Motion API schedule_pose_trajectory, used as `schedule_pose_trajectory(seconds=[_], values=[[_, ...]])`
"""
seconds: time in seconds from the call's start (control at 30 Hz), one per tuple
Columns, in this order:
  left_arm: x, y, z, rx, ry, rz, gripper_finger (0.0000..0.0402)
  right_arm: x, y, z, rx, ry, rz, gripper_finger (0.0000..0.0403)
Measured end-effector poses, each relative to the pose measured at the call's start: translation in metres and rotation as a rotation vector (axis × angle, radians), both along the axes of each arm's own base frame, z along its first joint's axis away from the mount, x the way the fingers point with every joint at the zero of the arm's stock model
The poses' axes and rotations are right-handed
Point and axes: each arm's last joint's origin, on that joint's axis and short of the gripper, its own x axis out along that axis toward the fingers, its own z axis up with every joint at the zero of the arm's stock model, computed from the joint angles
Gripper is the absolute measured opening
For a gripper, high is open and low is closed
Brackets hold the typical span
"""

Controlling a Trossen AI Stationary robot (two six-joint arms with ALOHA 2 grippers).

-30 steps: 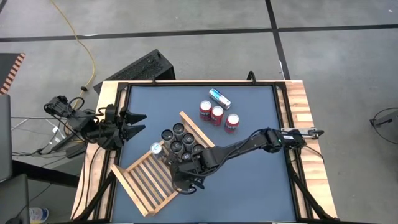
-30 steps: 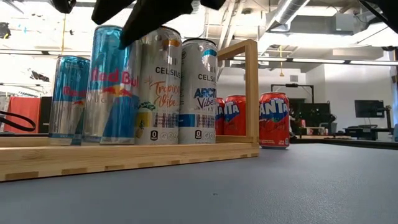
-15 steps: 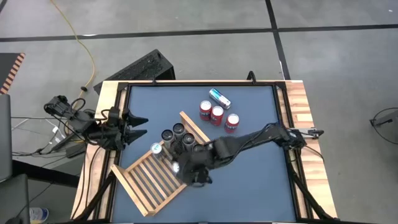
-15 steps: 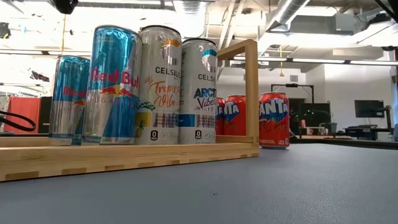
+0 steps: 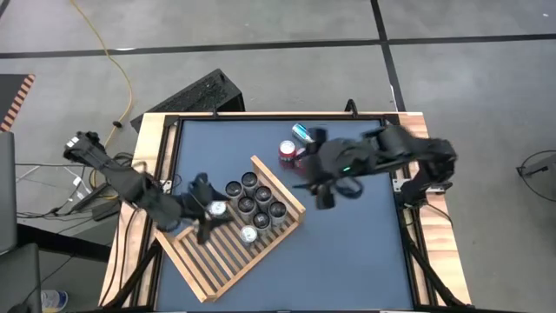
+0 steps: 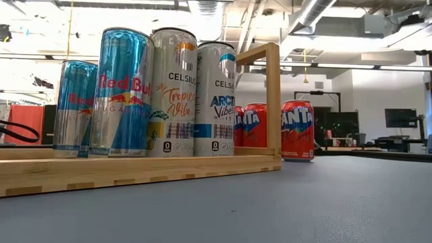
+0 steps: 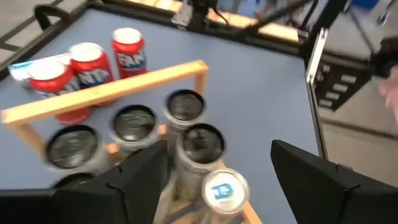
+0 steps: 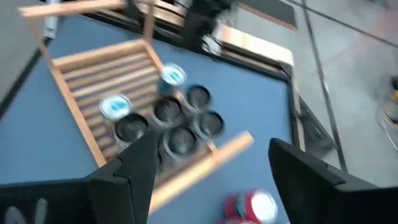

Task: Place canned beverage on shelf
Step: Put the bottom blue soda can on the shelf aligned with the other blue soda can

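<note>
I am watching the left gripper reaching in over the shelf, which is lying askew by the table's left edge. Its fingers are standing apart, clenching nothing. A blue-tabbed can is standing upright just ahead of them, with a gap showing on either side of it in the left wrist view. That can is sitting on the slats at the edge of a cluster of dark-topped cans, which are crowding the shelf's corner nearest the table's middle, against the raised frame. Another silver-topped can is standing on the slats beside the cluster. From table height I am seeing tall Red Bull and Celsius cans lining up on the wooden rack. The right gripper is hanging over the bare table near its middle, close to the red Fanta cans, its fingers spread and carrying nothing. The red cans are standing off the shelf, just beyond its frame, and a silver-blue can is lying on its side next to them.
</note>
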Motion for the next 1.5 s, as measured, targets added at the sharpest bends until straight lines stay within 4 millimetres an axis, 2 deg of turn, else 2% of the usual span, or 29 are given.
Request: schedule_pose_trajectory(seconds=[0.17, 0.33, 0.47, 0.6, 0.73, 0.87, 1.0, 1.1, 1.27, 1.5], values=[[0.029, -0.037, -0.009, 0.042, 0.033, 0.053, 0.0266, -0.052, -0.014, 0.022, 0.003, -0.009, -0.057, 0.027], [0.054, -0.073, -0.025, -0.023, 0.025, 0.174, 0.0265, -0.096, -0.024, 0.035, -0.004, -0.004, -0.057, 0.027], [0.075, -0.101, -0.039, -0.029, 0.045, 0.184, 0.0265, -0.13, -0.032, 0.045, 0.005, -0.027, -0.053, 0.027], [0.096, -0.117, -0.05, 0.033, 0.094, 0.203, 0.0265, -0.156, -0.037, 0.053, 0.024, -0.08, -0.041, 0.027], [0.108, -0.119, -0.062, 0.091, 0.163, 0.268, 0.0265, -0.175, -0.039, 0.058, 0.063, -0.127, -0.037, 0.027], [0.105, -0.117, -0.065, 0.056, 0.18, 0.332, 0.0265, -0.188, -0.038, 0.061, 0.105, -0.156, -0.019, 0.027], [0.084, -0.12, -0.061, 0.066, 0.167, 0.389, 0.0265, -0.195, -0.036, 0.062, 0.13, -0.169, 0.004, 0.027], [0.073, -0.123, -0.063, 0.082, 0.172, 0.416, 0.0265, -0.195, -0.034, 0.062, 0.141, -0.169, 0.014, 0.027], [0.074, -0.123, -0.066, 0.107, 0.128, 0.44, 0.0265, -0.189, -0.031, 0.061, 0.138, -0.154, 0.023, 0.027], [0.066, -0.125, -0.099, 0.016, 0.091, 0.497, 0.0265, -0.183, -0.028, 0.059, 0.131, -0.139, 0.024, 0.027]])
